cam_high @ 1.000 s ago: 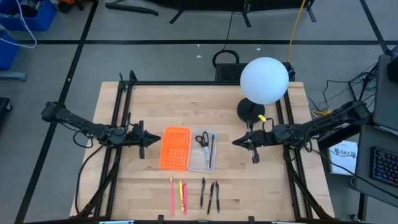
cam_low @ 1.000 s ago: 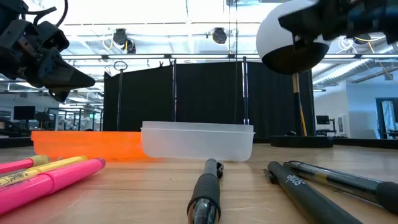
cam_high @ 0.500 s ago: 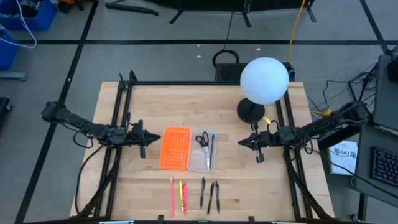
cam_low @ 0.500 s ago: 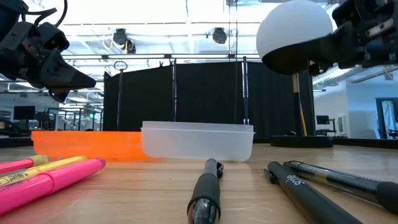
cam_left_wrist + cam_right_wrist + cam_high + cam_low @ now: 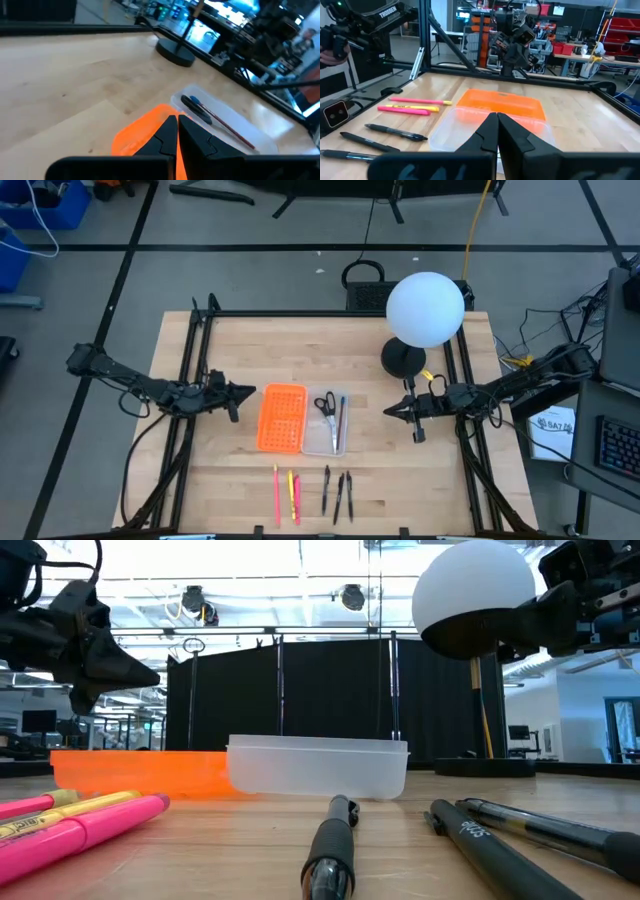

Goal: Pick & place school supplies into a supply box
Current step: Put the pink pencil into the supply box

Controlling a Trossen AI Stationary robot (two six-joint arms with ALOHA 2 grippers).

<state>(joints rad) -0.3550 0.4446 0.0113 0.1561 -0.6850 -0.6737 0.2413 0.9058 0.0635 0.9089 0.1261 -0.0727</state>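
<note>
workshop clutter and black curtains ring a pale wooden tabletop (image 5: 250, 350) framed by dark rails. near its middle sit the orange perforated tray (image 5: 281, 418) and, touching its right side, the clear supply box (image 5: 327, 437), which already holds the scissors (image 5: 324, 404) and one pen (image 5: 341, 418). along the tabletop's near edge lie the supplies not yet packed: a pink pen (image 5: 277, 491), a yellow and pink pair (image 5: 295, 495), and three black pens (image 5: 338, 494).

the left gripper (image 5: 243, 392) hangs above the tabletop just left of the orange tray, fingers pressed together on nothing. the right gripper (image 5: 390, 412) hovers right of the box, below the white globe lamp (image 5: 425, 309), its fingers likewise together and empty.

i judge this a pause between picks, with two items in and six to go. the next move calls for one arm to swing toward the near edge, spread its fingers over a single pen, and descend squarely so neighbours aren't nudged.
</note>
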